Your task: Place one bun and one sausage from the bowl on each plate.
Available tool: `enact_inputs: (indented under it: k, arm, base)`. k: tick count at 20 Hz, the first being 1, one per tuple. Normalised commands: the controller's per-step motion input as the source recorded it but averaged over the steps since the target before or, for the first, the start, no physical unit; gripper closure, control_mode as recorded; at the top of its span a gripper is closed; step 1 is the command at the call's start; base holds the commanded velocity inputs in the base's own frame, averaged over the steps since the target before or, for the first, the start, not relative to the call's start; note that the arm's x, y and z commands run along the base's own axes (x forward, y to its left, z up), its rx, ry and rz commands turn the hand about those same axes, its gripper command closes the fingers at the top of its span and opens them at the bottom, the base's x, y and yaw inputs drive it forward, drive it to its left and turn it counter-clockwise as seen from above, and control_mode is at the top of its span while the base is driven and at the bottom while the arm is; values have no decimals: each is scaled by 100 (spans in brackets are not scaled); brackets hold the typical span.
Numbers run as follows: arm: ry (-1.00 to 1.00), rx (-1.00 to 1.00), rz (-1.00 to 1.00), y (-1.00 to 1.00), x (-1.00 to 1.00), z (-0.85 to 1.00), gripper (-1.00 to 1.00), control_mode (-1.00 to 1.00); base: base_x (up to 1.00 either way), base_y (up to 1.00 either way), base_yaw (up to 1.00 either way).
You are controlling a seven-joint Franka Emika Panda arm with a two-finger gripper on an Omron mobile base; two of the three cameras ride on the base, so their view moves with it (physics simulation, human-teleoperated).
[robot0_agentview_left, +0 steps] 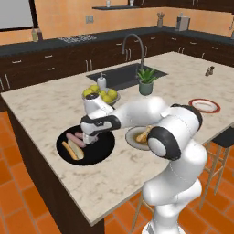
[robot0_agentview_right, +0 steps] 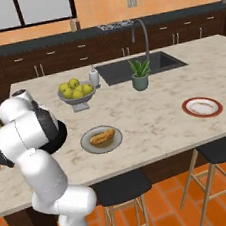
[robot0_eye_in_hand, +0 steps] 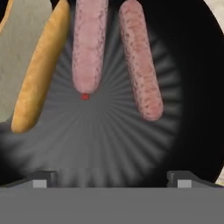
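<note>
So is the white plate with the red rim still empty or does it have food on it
Empty. The red-rimmed plate shows only its bare white centre, while one bun already lies on the grey-rimmed plate.

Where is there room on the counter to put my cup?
Bare counter lies between the grey plate with its bun and the red-rimmed plate. It is crowded around the black bowl, fruit bowl and arm.
</note>
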Motion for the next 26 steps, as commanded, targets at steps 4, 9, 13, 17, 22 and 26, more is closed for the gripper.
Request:
enact_inputs:
  k: [4,9,13,17,22,26]
  arm:
    - [1,-1,5,0,56,-39,-100,-100]
    - [2,-3,4,6,29,-39,-100,-100]
    - [0,-8,0,5,32,-45,-100,-100]
    - [0,-4,0,6,25,-30,-100,-100]
    - [0,-2,0,5,11,-27,100,-100]
    - [-1,0,0,-1,0,-31,100,-100]
  base:
    - [0,0,0]
    - [0,0,0]
    - [0,0,0]
    - [0,0,0]
    - [0,0,0]
    - [0,0,0]
